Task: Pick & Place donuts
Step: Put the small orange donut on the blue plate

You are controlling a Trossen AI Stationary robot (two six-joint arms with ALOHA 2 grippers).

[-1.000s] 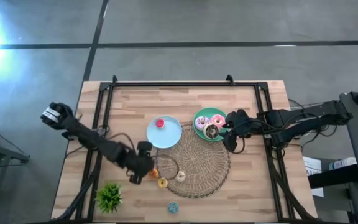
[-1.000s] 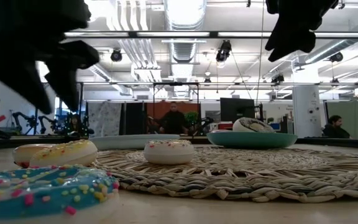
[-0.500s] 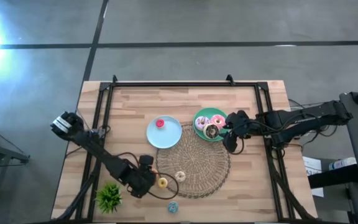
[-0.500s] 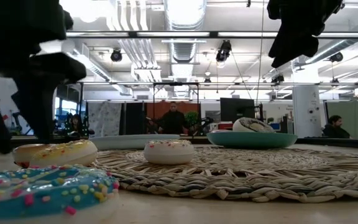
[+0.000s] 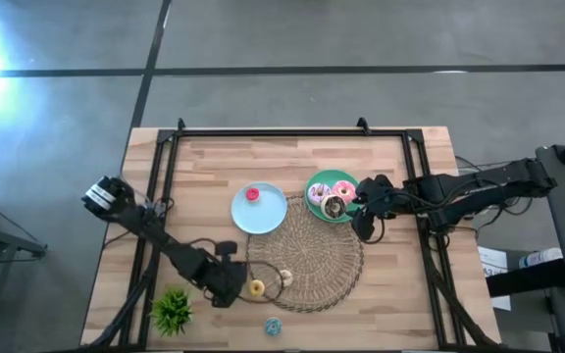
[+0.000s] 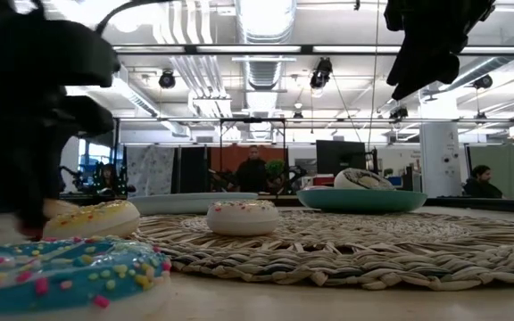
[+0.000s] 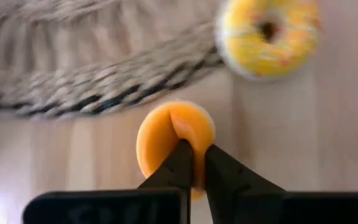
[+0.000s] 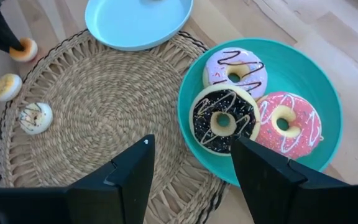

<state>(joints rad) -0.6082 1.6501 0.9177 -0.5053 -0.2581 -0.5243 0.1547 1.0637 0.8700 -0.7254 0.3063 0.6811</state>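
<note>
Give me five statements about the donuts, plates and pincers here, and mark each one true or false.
1. The left pincer is closed on the orange donut. True.
2. The green plate holds three donuts. True: a lilac one, a chocolate one and a pink one.
3. The pale blue plate is empty. False: a small red donut lies on it.
4. The right pincer grips the chocolate donut. False: it is open above the plate and mat, holding nothing.
5. The blue donut lies on the woven mat. False: it lies on the bare table, off the mat.
</note>
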